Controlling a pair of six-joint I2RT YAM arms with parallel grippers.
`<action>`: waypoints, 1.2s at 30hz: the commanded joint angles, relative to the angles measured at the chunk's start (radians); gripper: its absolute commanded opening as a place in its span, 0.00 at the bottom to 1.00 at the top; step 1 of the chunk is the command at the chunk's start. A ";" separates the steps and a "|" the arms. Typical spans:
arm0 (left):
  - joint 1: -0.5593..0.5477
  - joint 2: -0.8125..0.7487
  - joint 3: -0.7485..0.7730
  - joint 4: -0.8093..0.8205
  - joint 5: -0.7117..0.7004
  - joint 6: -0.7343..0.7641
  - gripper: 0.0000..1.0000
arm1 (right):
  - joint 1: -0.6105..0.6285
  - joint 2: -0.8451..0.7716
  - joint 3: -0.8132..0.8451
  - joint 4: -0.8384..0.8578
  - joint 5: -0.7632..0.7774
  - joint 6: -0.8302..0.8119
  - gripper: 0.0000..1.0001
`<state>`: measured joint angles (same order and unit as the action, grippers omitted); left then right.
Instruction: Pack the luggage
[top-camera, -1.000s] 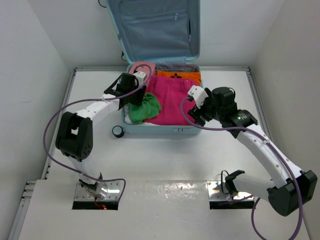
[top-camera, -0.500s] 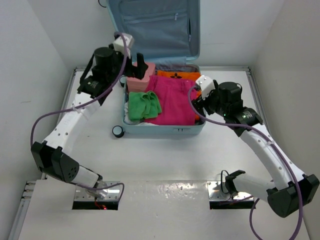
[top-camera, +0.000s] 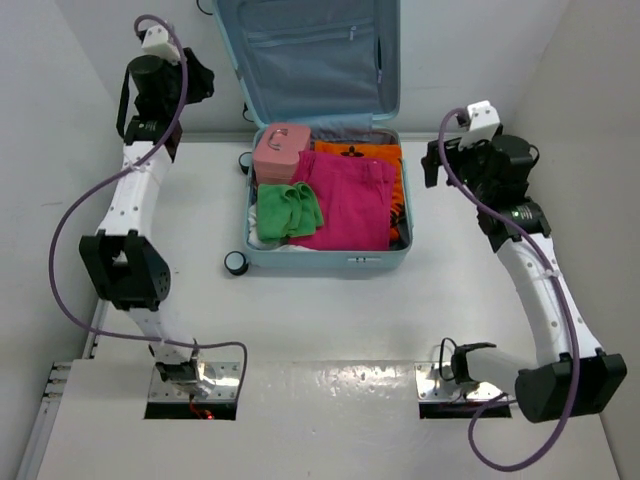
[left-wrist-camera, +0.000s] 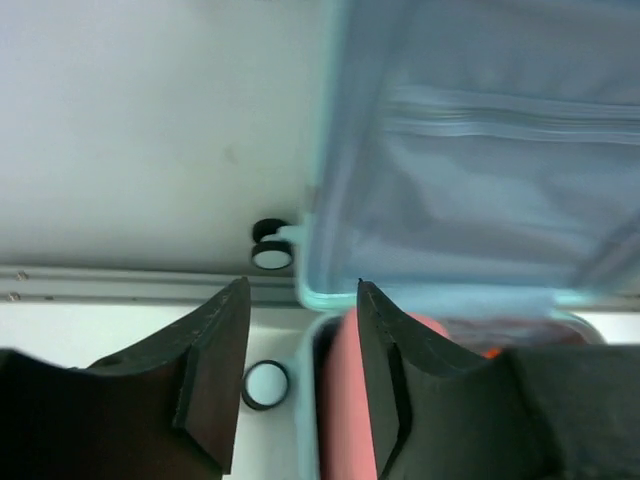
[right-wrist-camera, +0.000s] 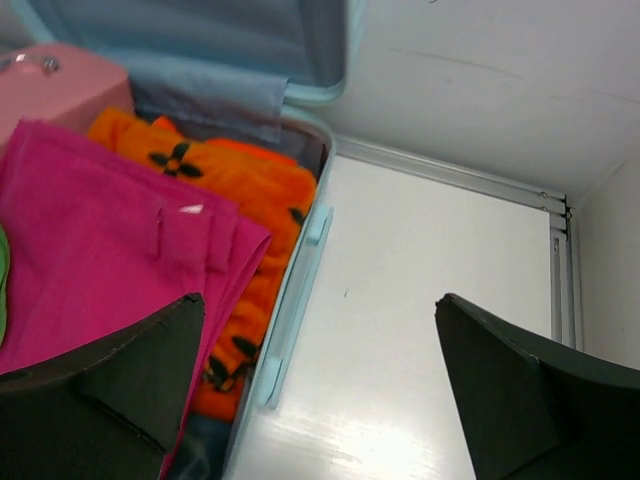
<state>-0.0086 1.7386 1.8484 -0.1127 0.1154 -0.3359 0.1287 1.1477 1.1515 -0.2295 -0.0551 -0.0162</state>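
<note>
The luggage (top-camera: 325, 260) lies open on the table, its lid (top-camera: 305, 50) upright against the back wall. Inside are a pink vanity case (top-camera: 280, 148) in the back-left corner, a green towel (top-camera: 288, 208), a magenta towel (top-camera: 348, 200) and an orange patterned cloth (top-camera: 372, 152). My left gripper (top-camera: 203, 82) hangs high at the back left, beside the lid, open and empty. In the left wrist view it (left-wrist-camera: 300, 300) looks across at the lid's lining (left-wrist-camera: 480, 150) and the pink case (left-wrist-camera: 340, 400). My right gripper (right-wrist-camera: 320, 310) is wide open over bare table, right of the suitcase rim (right-wrist-camera: 300, 270).
A black spinner wheel (top-camera: 236, 263) juts out at the suitcase's front-left corner, and two more (left-wrist-camera: 272, 245) sit by the back hinge. A metal rail (right-wrist-camera: 450, 175) runs along the table's back edge. White walls close in on three sides.
My left arm moved away from the pink case, rose and swung to the back left. My right arm pulled out of the suitcase to the right and its jaws widened.
</note>
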 joint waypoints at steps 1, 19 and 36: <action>0.035 0.079 -0.017 0.250 0.089 -0.117 0.50 | -0.066 0.058 0.039 0.159 -0.106 0.097 0.97; 0.070 0.779 0.540 0.696 0.212 -0.319 0.46 | -0.322 0.271 0.186 -0.011 -0.377 0.239 0.90; 0.059 0.238 -0.253 1.107 0.463 -0.285 0.00 | -0.317 0.164 0.065 -0.018 -0.380 0.168 0.89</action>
<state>0.0418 2.1899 1.7081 0.7467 0.4011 -0.5850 -0.1814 1.3571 1.2324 -0.2897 -0.4168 0.1665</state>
